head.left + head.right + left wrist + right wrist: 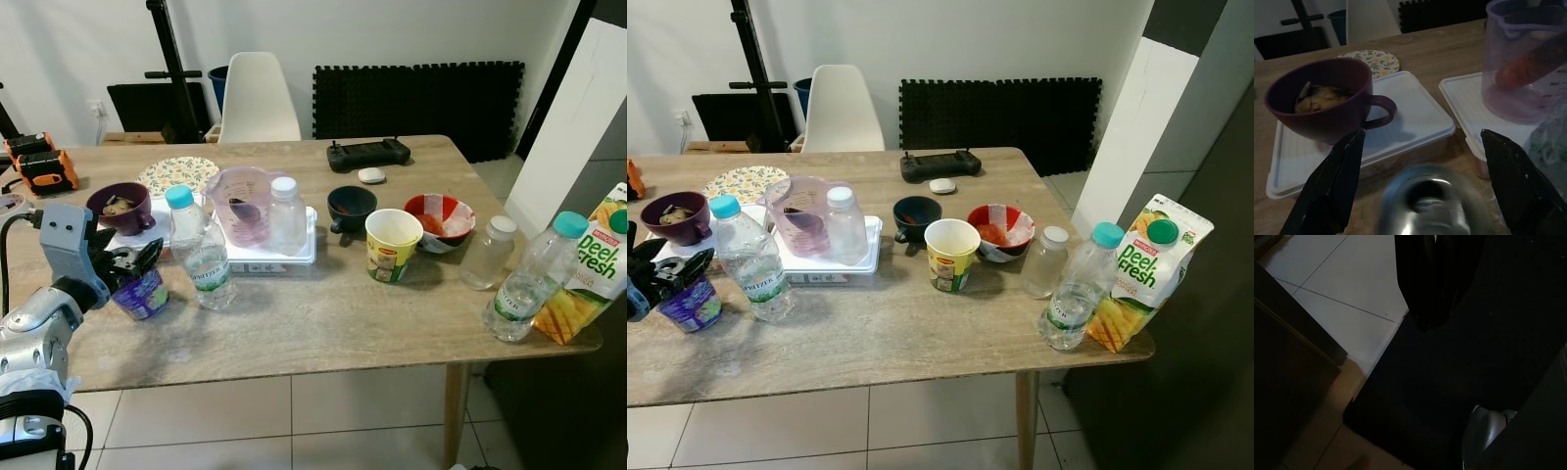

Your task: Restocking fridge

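Straddling the small purple can (142,294) with the left gripper (135,262), black fingers (1334,183) spread wide on either side of its metal top and not yet closing on it; sitting at the near left corner of the wooden table (323,323), that can, just beside the teal-capped water bottle (201,250) and in front of the white lidded container (1400,115) bearing the dark purple mug (120,208); hanging idle toward the floor, the right gripper (1437,279), fingers too dark to judge. Judging the step as the first pick for the restock, approach made and grasp pending; calling next for a squeeze on the can's sides, then a straight lift clear of the bottle at its flank, since a sideways drag risks toppling it. Waiting further along the table: the pink measuring jug (240,204), a white-capped bottle (287,215), a yellow paper cup (392,245), and, at the far right edge, a second water bottle (529,284) touching the juice carton (588,269).
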{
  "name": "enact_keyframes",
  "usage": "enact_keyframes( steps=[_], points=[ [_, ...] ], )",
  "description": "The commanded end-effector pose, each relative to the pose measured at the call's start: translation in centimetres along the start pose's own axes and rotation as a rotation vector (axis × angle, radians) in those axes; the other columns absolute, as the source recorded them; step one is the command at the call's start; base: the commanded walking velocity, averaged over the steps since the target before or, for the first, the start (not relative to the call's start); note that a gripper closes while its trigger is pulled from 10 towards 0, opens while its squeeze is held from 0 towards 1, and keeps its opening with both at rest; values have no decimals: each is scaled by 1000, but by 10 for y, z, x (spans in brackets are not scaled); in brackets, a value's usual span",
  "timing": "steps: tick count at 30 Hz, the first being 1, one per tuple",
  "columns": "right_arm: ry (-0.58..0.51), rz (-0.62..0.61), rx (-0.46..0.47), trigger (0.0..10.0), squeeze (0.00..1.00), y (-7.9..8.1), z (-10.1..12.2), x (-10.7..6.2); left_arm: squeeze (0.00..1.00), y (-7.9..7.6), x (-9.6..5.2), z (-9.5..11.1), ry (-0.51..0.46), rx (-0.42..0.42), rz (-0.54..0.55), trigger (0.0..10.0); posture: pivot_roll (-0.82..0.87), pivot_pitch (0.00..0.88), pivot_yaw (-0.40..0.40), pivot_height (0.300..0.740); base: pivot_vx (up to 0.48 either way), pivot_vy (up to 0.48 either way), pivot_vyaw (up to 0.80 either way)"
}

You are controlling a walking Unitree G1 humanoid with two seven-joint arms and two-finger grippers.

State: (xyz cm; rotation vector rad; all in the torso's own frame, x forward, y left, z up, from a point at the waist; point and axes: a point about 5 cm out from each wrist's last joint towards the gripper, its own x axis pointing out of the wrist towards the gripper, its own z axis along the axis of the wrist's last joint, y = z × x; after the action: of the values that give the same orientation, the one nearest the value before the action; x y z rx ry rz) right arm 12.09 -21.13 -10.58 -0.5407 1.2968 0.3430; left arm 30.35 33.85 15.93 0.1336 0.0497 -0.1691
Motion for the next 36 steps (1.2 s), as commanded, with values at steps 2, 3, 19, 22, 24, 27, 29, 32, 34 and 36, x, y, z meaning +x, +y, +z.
enact_keyframes(
  steps=[2, 3, 19, 22, 24, 27, 29, 32, 34, 36],
  points=[
    [-3, 7, 4, 10000, 0, 2, 1, 0, 0, -9, 3, -8, 31, 3, -48, 10000, -70, 0, -7, 740, 0, 0, 0],
    [-3, 7, 5, 10000, 0, 2, 1, 0, 0, -10, 2, -8, 38, 10, -55, 10000, -70, 0, -7, 740, 0, 0, 0],
    [-5, 6, 9, 10000, 0, 1, 1, 0, 0, -11, -1, -18, 121, 37, -72, 10000, -67, 0, -8, 740, 0, 0, 0],
    [-5, 6, 9, 10000, 0, 1, 1, 0, 0, -10, -1, -18, 123, 38, -69, 10000, -67, 0, -8, 740, 0, 0, 0],
    [-4, 6, 9, 10000, 0, 1, 1, 0, 0, -9, -1, -19, 127, 39, -64, 10000, -67, 0, -8, 740, 0, 0, 0],
    [-4, 6, 10, 10000, 0, 1, 1, 0, 0, -9, -2, -20, 134, 37, -55, 10000, -68, 0, -7, 740, 0, 0, 0],
    [-4, 6, 11, 10000, 0, 1, 1, 0, 0, -8, -2, -22, 140, 30, -47, 10000, -68, 0, -7, 740, 0, 0, 0],
    [-4, 6, 12, 10000, 0, 1, 1, 0, 0, -9, -2, -26, 152, 19, -38, 10000, -69, 0, -8, 740, 0, 0, 0],
    [-4, 6, 12, 10000, 0, 1, 1, 0, 0, -9, -2, -28, 156, 10, -35, 10000, -69, 0, -8, 740, 0, 0, 0],
    [-4, 5, 12, 10000, 0, 1, 1, 0, 0, -10, -1, -30, 162, -1, -30, 10000, -69, 0, -8, 740, 0, 0, 0]
  ],
)
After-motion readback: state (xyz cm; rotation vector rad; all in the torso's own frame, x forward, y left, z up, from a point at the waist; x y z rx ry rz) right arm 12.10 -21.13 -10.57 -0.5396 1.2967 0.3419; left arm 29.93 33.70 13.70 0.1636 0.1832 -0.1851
